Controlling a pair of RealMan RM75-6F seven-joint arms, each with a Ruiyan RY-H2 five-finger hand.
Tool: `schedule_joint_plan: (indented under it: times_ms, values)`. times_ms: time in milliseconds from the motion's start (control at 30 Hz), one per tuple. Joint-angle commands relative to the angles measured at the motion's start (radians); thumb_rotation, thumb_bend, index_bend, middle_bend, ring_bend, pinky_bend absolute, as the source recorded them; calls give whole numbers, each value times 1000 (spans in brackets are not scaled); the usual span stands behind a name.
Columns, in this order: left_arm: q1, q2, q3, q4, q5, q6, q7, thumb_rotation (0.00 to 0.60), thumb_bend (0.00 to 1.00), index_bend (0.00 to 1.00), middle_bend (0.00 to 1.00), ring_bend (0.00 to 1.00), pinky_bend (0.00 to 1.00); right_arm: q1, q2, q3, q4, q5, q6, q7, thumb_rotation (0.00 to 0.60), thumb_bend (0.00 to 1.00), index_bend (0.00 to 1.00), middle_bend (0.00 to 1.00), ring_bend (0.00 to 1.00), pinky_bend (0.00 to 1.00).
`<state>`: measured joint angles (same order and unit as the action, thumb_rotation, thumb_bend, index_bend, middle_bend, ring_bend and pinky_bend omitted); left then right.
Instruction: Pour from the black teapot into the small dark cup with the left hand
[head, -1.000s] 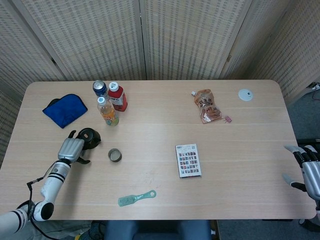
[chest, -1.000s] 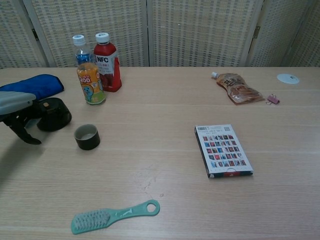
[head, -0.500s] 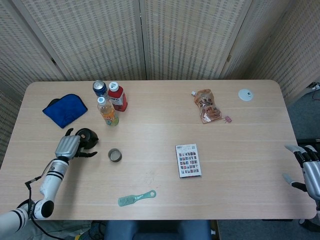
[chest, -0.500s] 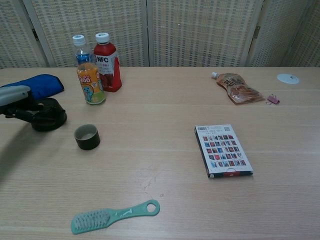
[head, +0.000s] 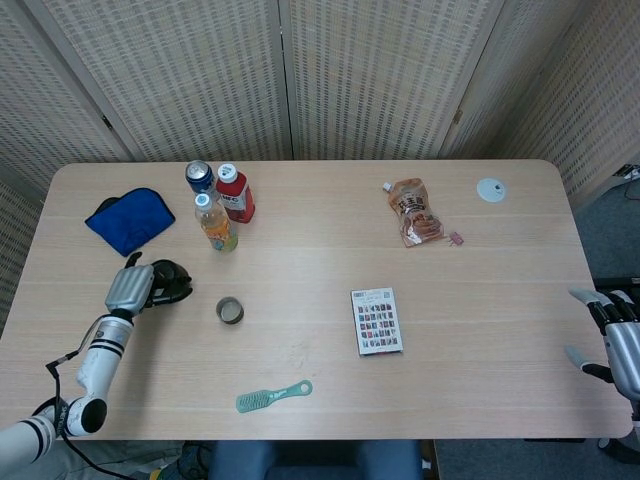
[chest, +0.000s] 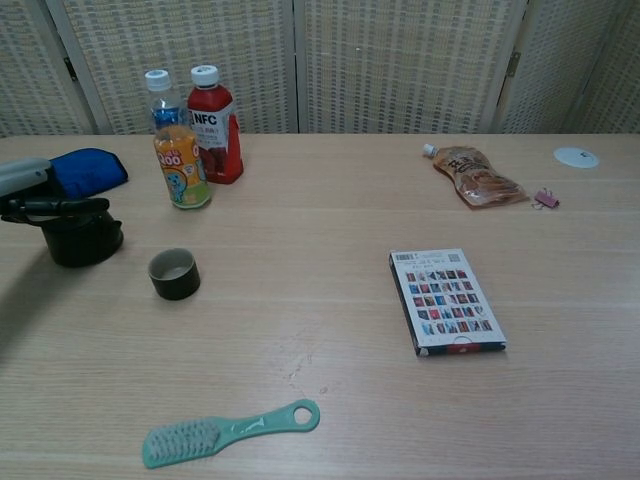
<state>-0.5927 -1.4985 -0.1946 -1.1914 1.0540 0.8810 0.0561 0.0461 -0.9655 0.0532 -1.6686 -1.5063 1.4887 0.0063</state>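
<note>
Left hand (head: 128, 288) lying over the top of the teapot (head: 172, 281), dark fingers (chest: 55, 205) stretching across its lid in the chest view; touching it for certain, yet impossible to tell whether actually gripping. Teapot (chest: 80, 235) sitting upright on the table (head: 300, 300), well to the left of the cup and slightly behind it. Cup (head: 230, 311) standing upright, open mouth showing a pale inside (chest: 174, 274), apart from the teapot and touched by nothing.

Right hand (head: 612, 335) hanging off the table's right edge, far to the right of the cup, fingers spread apart and holding nothing.

Behind the cup, standing close together: an orange drink bottle (chest: 180, 155), a red juice bottle (chest: 214, 125) and a can (head: 199, 177). Behind and to the left of the cup, lying beyond the teapot, a blue cloth (head: 128, 220). In front of the cup, lying flat, a green brush (head: 272, 396). To the right of the cup, lying flat, a printed box (chest: 445, 300). Far behind and to the right of the cup, lying on the table, a snack pouch (chest: 478, 176), a small pink clip (chest: 545, 199) just beside it, and a white disc (head: 490, 189).
</note>
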Motion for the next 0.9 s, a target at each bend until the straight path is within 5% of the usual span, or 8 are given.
schedule_joint_plan:
  times_ms: [33, 367, 900]
  values:
    - [5, 4, -4, -1, 11, 12, -16, 101, 60, 1000, 1000, 945, 2, 0, 0, 1, 0, 0, 0, 0, 600, 163, 202, 252, 199, 319]
    - [19, 11, -13, -4, 39, 53, -52, 111, 121, 1000, 1000, 964, 31, -2, -4, 1, 0, -2, 6, 1, 600, 163, 202, 252, 199, 319]
    - [56, 17, -28, -33, 101, 186, -70, 231, 257, 1000, 1000, 1000, 366, -11, -3, -3, -9, -13, 22, -4, 600, 162, 202, 252, 200, 319]
